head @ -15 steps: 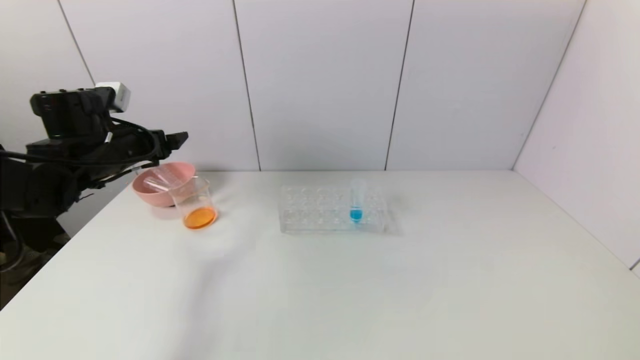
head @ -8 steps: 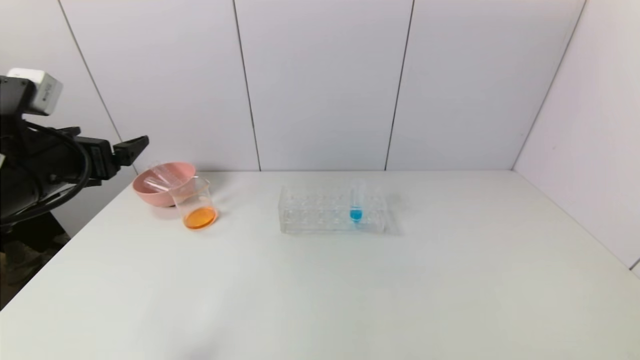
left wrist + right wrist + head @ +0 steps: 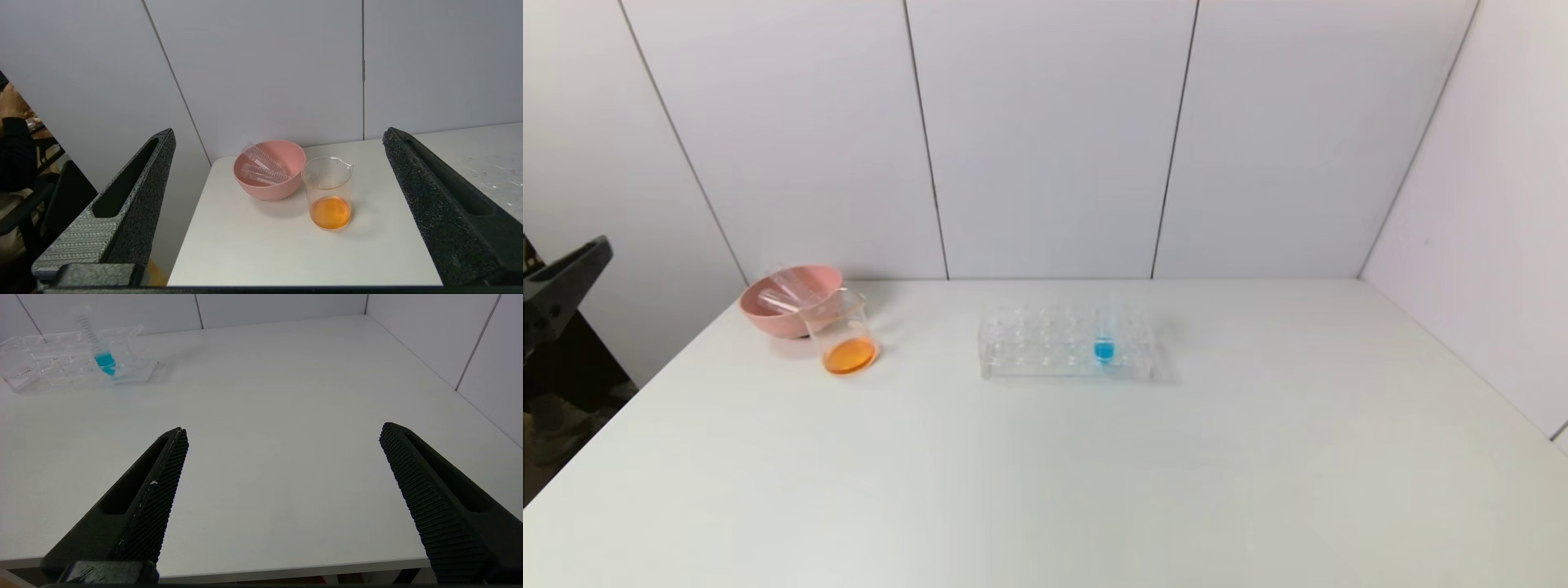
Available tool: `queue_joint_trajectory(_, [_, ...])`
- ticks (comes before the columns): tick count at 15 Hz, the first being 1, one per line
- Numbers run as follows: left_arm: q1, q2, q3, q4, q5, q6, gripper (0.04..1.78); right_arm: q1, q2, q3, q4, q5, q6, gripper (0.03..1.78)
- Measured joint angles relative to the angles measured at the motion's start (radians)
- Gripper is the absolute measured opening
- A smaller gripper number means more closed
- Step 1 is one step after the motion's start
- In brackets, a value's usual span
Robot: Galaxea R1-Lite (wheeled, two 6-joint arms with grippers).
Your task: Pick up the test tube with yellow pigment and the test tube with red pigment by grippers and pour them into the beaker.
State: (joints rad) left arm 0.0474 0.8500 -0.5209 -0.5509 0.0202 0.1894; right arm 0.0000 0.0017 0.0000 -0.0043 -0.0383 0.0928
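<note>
Two clear, emptied test tubes (image 3: 263, 167) lying tilted inside a round pink bowl (image 3: 286, 153) at the far left of a white table (image 3: 1045, 474); which one carried yellow and which red cannot be told. Just beside the bowl, touching or nearly so, a small clear glass beaker (image 3: 330, 192) with a pouring lip, upright, with a shallow layer of orange liquid (image 3: 330, 211) at its bottom. Well apart toward the table's middle, a clear plastic tube rack (image 3: 1045, 343) with one upright tube of blue liquid (image 3: 1104, 331). Off the table's left edge, the black left gripper (image 3: 278, 212), fingers (image 3: 139, 192) spread wide and released, grasping nothing, pointed at bowl and beaker. Near the table's front edge on the right side, the black right gripper (image 3: 282, 498), likewise spread open and empty over bare tabletop.
</note>
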Motion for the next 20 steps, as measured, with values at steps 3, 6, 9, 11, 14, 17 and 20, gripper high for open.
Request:
queue_joint_trajectory(3, [-0.001,-0.259,0.014,0.19,-0.023,0.002,1.76,0.0,0.0,0.0,0.0,0.0,0.0,1.71])
queue_joint_trajectory(6, [-0.003,-0.48,0.017,0.397,-0.038,0.0,1.76,0.0,0.0,0.0,0.0,0.0,0.0,1.71])
queue_joint_trajectory(9, [-0.021,-0.632,0.074,0.459,-0.044,-0.003,1.76,0.0,0.0,0.0,0.0,0.0,0.0,1.71])
queue_joint_trajectory(11, [-0.033,-0.729,0.13,0.472,-0.059,-0.003,1.76,0.0,0.0,0.0,0.0,0.0,0.0,1.71])
queue_joint_trajectory(14, [-0.041,-0.813,0.256,0.451,-0.068,-0.037,1.76,0.0,0.0,0.0,0.0,0.0,0.0,1.71])
queue_joint_trajectory(17, [-0.043,-0.842,0.406,0.381,-0.064,-0.099,1.76,0.0,0.0,0.0,0.0,0.0,0.0,1.71])
queue_joint_trajectory(20, [-0.043,-0.85,0.503,0.495,-0.024,-0.186,1.76,0.0,0.0,0.0,0.0,0.0,0.0,1.71])
